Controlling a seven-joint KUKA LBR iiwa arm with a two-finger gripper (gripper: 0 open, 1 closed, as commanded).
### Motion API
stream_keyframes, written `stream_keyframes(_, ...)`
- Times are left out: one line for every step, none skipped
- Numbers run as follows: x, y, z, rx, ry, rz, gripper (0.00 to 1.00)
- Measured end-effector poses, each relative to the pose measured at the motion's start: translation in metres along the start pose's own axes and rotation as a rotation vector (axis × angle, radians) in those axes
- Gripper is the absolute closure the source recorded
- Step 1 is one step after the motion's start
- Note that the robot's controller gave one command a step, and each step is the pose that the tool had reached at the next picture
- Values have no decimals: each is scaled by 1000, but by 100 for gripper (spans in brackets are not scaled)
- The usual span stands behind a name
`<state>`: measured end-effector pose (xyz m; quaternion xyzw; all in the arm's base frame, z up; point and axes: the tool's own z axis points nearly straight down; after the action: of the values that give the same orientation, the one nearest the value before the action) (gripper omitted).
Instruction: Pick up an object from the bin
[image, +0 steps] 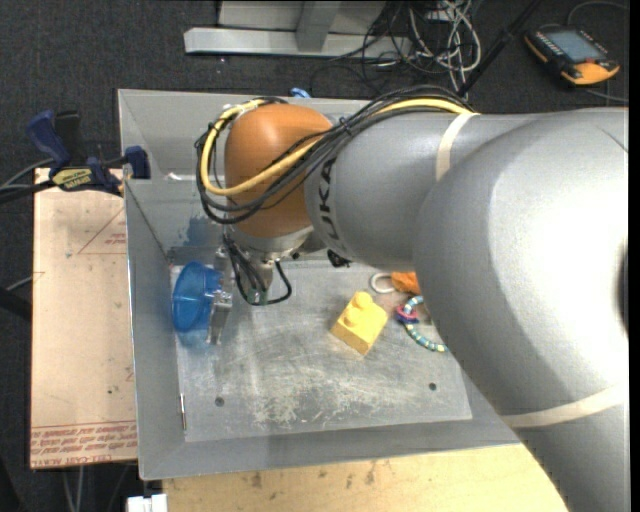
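Note:
My gripper (217, 312) reaches down at the left side of the bin, below the arm's wrist. It is right against the right edge of a blue translucent plastic cup (190, 298) that lies on its side by the left wall. Whether the gripper has hold of the cup cannot be made out. A yellow toy brick (358, 322) lies apart, near the middle of the bin floor.
A white ring (383, 283), an orange piece (405, 282) and a multicoloured bead bracelet (421, 328) lie at the right, partly under the arm. The big grey arm covers the bin's right and back. Bare floor stretches along the front.

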<state>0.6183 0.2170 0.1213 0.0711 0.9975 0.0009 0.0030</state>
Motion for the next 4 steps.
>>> stream_keyframes(-2, 20, 41, 1, 6, 101, 0)
stream_keyframes(-12, 21, 41, -3, -6, 116, 100)
stream_keyframes(-12, 21, 42, -2, -5, 117, 0)
stream_keyframes(-12, 20, 42, -1, -6, 118, 100)
